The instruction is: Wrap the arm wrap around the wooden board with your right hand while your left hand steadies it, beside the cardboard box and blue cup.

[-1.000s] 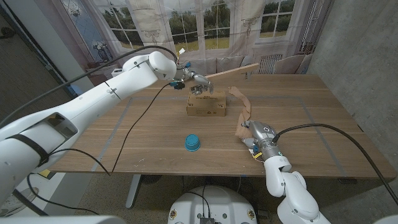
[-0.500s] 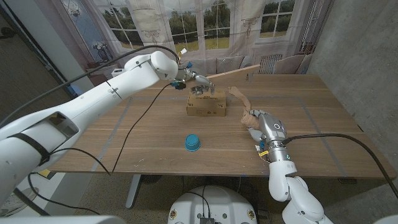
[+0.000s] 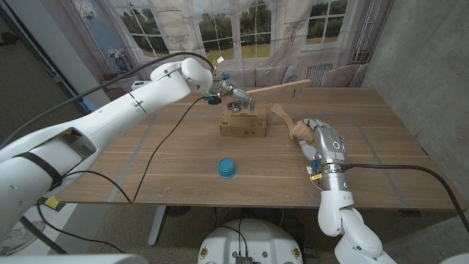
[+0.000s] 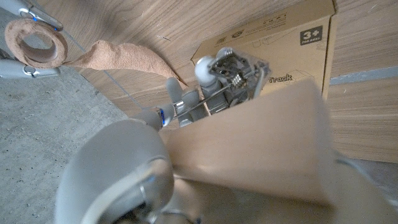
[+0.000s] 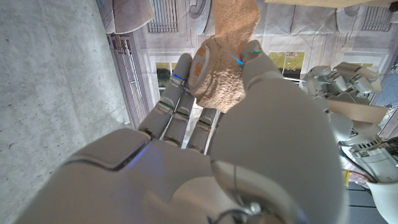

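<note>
My left hand grips one end of the long wooden board and holds it in the air above the cardboard box. From its loose end beside the box a tan arm wrap runs to its roll, which my right hand holds off the table, right of the box. In the right wrist view the roll sits between the thumb and fingers. In the left wrist view the board crosses over the box, with the wrap's strip and roll beyond. The blue cup stands nearer me.
The wooden table ends just past the box at its far edge, with a curtained window behind. A concrete wall rises on the right. The left arm's black cable hangs over the table's left half.
My right hand has lifted off the table with the roll and moved farther out and to the right, pulling the strip straighter. The left hand and board have barely moved.
</note>
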{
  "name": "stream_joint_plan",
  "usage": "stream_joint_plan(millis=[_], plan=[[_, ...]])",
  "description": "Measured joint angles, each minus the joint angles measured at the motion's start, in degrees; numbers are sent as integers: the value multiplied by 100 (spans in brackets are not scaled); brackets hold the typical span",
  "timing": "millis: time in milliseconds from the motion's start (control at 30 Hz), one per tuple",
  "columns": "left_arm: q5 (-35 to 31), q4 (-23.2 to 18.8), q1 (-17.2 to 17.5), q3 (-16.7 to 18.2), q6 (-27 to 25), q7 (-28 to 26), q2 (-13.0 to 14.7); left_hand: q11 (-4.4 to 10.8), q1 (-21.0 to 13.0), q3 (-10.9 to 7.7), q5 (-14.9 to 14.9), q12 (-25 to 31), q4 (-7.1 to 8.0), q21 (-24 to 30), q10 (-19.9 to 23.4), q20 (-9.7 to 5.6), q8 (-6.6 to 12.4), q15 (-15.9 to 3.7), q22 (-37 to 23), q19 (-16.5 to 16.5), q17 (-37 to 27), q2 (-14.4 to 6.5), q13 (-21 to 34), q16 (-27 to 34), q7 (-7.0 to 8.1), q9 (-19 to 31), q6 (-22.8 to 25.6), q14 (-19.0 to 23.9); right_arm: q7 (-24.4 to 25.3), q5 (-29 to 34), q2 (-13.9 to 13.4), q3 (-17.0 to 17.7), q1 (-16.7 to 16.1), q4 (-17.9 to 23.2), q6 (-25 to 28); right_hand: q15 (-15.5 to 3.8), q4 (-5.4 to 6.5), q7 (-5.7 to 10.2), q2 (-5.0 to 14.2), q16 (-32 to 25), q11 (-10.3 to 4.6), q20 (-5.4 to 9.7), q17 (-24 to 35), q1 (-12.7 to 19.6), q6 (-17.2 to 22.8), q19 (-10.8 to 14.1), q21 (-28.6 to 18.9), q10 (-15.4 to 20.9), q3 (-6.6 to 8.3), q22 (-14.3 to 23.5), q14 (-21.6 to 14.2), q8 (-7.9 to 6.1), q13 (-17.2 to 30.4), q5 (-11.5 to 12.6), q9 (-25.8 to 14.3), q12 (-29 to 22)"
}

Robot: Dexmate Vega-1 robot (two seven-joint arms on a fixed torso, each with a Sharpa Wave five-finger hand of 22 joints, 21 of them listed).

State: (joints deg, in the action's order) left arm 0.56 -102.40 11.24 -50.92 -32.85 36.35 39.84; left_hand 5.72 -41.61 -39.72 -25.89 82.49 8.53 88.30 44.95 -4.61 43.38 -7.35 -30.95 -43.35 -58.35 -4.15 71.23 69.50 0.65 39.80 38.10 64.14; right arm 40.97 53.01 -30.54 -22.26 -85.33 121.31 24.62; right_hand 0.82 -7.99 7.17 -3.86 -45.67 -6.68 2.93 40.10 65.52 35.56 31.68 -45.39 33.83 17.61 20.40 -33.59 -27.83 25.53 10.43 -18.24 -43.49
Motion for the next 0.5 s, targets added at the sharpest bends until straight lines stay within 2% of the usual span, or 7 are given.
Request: stream_joint_plan(millis=[33, 433, 467, 500], plan=[[7, 19, -10, -3, 21, 22, -8, 0, -12, 0, -28, 51, 0, 18, 0, 0, -19, 0, 0, 0, -502, 18, 0, 19, 15, -24, 23, 0, 57, -5, -5, 5, 4, -2, -3, 0, 0, 0, 0, 1, 0, 1, 6, 0, 0, -1, -1, 0, 0, 0, 0, 0, 0, 0, 0, -14], [246, 324, -80, 32, 333, 232, -119, -11, -40, -24, -126, 113, -24, 22, -11, 0, -63, -31, 43, 0, -777, 46, 0, 24, -16, -186, 132, -30, 688, -31, -6, 35, 117, -124, -114, 1, 23, 0, 0, 56, -1, 2, 196, 0, 0, -42, -87, 1, -25, -21, -22, 3, 2, -2, 18, -24], [246, 324, -80, 32, 333, 232, -119, -11, -72, -24, -126, 113, -24, 22, -11, 0, -64, -31, 43, 0, -808, 77, 0, 24, -25, -186, 141, -30, 855, -31, 2, 35, 141, -149, -172, 1, 22, 0, 0, 63, -1, 2, 198, 0, 0, -42, -91, 1, -26, -21, -23, 0, 3, -2, 19, -25], [282, 448, -87, 55, 371, 261, -161, -12, -71, -24, -126, 114, -24, 22, -12, 0, -64, -31, 43, 0, -812, 77, 0, 24, -25, -186, 142, -30, 883, -31, 5, 35, 148, -156, -182, 1, 22, 0, 0, 72, -1, 2, 223, 0, 0, -42, -91, 1, -26, -21, -23, -2, 3, -2, 24, -26]])
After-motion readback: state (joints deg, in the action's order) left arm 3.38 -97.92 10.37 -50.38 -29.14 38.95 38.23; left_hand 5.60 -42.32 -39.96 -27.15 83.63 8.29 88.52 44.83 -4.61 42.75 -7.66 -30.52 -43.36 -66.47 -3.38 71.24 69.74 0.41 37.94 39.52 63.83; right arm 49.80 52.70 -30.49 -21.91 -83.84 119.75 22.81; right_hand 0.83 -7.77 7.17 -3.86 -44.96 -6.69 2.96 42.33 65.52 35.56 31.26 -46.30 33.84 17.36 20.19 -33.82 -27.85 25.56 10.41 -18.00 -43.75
